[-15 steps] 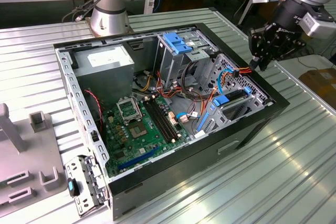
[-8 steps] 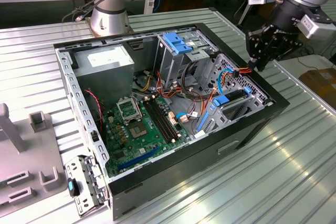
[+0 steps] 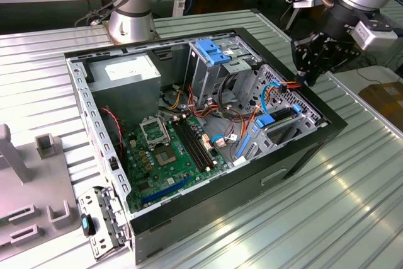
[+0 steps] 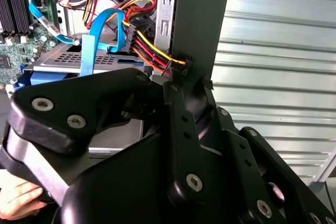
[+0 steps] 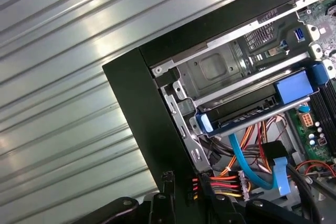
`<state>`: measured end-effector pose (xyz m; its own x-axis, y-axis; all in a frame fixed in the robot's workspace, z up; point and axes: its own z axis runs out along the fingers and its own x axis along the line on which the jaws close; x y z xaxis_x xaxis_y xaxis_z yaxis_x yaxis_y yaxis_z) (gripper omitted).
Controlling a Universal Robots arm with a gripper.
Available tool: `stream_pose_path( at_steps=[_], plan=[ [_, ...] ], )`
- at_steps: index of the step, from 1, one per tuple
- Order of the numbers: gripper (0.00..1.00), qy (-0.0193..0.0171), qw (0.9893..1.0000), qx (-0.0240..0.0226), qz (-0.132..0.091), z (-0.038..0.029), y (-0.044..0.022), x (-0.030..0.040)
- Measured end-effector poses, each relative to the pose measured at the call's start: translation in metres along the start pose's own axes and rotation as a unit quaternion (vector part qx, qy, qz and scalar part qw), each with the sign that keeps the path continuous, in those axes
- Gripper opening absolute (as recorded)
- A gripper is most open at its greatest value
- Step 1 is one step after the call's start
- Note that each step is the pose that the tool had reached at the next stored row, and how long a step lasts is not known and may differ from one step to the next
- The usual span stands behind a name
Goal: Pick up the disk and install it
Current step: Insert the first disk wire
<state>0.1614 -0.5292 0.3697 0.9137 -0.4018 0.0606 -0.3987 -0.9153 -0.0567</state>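
At the rim of the open black steel computer case (image 3: 220, 201), the black pincer (image 3: 310, 80) hangs beside a black power connector (image 4: 181, 65). The pincer is partly open. Just past its tip, the flat grey-metal disk (image 5: 247, 109) in a blue plastic frame sits in the case's drive bay.

The table (image 3: 359, 174) is ribbed bare metal, bright and glossy. The case (image 3: 252, 187) wall is matt black, its cage (image 3: 204, 77) dull silver sheet metal. The disk (image 5: 292, 87) has a smooth blue plastic frame. The gripper (image 3: 310, 79) is matt black.
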Motion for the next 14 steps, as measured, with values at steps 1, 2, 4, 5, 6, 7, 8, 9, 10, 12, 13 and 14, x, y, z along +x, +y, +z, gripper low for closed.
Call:
stream_pose_path(
  at_steps=[1,2,4,5,6,7,8,9,10,12,13,14],
  plan=[
    [0.31,-0.0001,1.0000,0.0002,-0.002,0.0002,0.0001,-0.0004],
    [0.31,0.0000,1.0000,0.0003,-0.004,0.0002,0.0000,-0.0006],
    [0.31,0.0000,1.0000,0.0005,-0.010,0.0005,-0.0006,-0.0010],
    [0.31,-0.0001,0.9998,0.0008,-0.020,0.0015,-0.0029,-0.0022],
    [0.31,-0.0003,0.9994,0.0012,-0.035,0.0026,-0.0052,-0.0033],
    [0.31,0.0022,0.9992,0.0026,-0.041,0.0036,-0.0056,-0.0035],
    [0.31,0.0053,0.9991,0.0037,-0.042,0.0039,-0.0056,-0.0035],
    [0.31,0.0120,0.9990,0.0060,-0.042,0.0043,-0.0056,-0.0035],
    [0.31,0.0121,0.9990,0.0060,-0.042,0.0043,-0.0056,-0.0035],
    [0.31,0.0121,0.9990,0.0060,-0.042,0.0043,-0.0054,-0.0041],
    [0.31,0.0122,0.9990,0.0059,-0.041,0.0041,-0.0050,-0.0052],
    [0.31,0.0123,0.9991,0.0059,-0.041,0.0040,-0.0040,-0.0071]
  ],
)
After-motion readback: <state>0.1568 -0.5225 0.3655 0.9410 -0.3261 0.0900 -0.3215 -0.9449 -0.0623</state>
